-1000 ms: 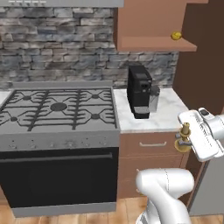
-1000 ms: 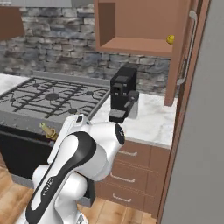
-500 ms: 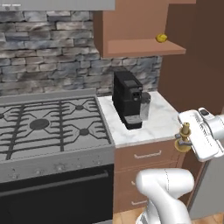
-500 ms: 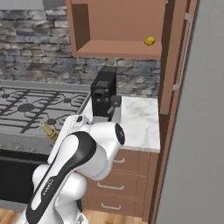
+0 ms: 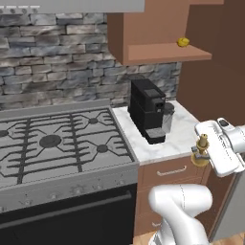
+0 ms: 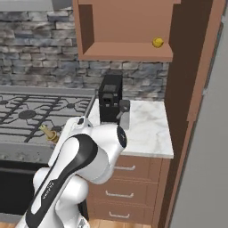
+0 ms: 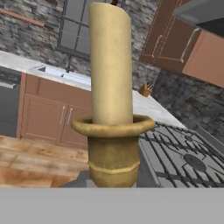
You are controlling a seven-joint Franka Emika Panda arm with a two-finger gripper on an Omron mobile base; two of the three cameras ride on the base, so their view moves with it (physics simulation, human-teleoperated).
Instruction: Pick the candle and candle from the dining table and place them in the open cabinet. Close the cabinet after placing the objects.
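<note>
Candlestick point(image 5: 201, 150) is held tight in the gripper point(image 5: 206, 154), below the cabinet point(image 5: 158, 33). The whole view has slid closer to the cabinet, where one candle point(image 5: 183, 42) is already shelved.

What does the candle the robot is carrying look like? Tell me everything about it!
The candle is a pale yellow stick standing in a brass candlestick with a wide rim and a ringed stem. In the hand view it looms close and upright. The shut gripper clamps the candlestick, carrying it in the air beside the marble counter, touching nothing else.
</note>
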